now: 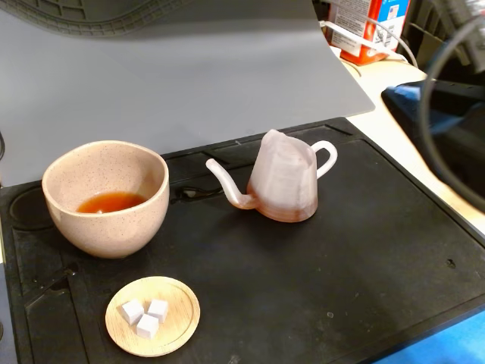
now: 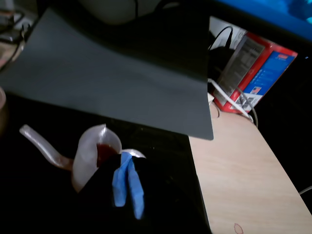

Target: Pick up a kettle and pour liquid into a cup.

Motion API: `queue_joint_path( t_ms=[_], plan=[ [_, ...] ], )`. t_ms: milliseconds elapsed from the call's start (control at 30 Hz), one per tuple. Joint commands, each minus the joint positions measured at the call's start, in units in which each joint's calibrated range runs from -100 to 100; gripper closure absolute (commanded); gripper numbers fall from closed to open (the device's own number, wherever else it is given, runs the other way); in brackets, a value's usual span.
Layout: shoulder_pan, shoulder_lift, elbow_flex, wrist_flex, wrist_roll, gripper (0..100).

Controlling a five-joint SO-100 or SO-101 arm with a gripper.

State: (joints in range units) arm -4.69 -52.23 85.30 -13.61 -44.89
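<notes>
1 gripper (image 2: 127,187), dark, closed, empty.

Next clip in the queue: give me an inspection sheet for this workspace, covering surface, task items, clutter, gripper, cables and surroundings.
Surface: black mat on a light wooden table; a grey sheet lies behind it.
Kettle: kettle stands upright on the mat, spout toward the cup; reddish liquid inside in the wrist view.
Cup: cup at the left in the fixed view, holding some liquid.
Clutter: wooden dish with three white cubes in front of the cup.
Gripper: gripper, blue-tipped fingers close together above the kettle's handle side; it grips nothing. Seen at the right edge in the fixed view.
Cables: white cable by the carton.
Surroundings: red-and-blue carton at the back.
</notes>
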Motion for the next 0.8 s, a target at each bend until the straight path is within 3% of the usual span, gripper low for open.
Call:
queue_joint_path(
  t_ms=[0,233,367,433,767],
  plan=[
    [0.01,-5.45,1.45,0.08,-1.00,99],
    [3.28,-15.86,10.08,1.81,-2.16,99],
    [5.71,-30.97,13.25,23.51,-6.14,99],
    [5.71,-33.27,14.61,24.81,-6.14,99],
    [5.64,-40.09,14.70,50.92,-6.20,99]
  ],
)
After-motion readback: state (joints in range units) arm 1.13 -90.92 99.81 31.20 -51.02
